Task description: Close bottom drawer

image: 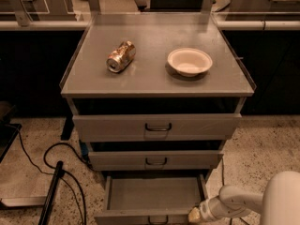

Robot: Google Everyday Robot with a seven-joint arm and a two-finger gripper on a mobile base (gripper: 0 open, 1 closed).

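The bottom drawer (154, 193) of the grey metal cabinet is pulled out, showing a shallow empty grey tray. Its plain front (140, 217) with a small dark loop handle sits at the lower edge of the camera view. The middle drawer (156, 160) and the widest top drawer (157, 126) above it are pushed in. My gripper (193, 214) comes in from the lower right on a white arm (243, 201) and sits at the right front corner of the bottom drawer. Its tip is just inside the lower frame edge.
On the cabinet top (154, 76) lie a crushed can (121, 56) on its side and a white bowl (189, 61). Black cables (51, 158) and a dark pole (50, 193) lie on the speckled floor to the left. Dark counters stand behind.
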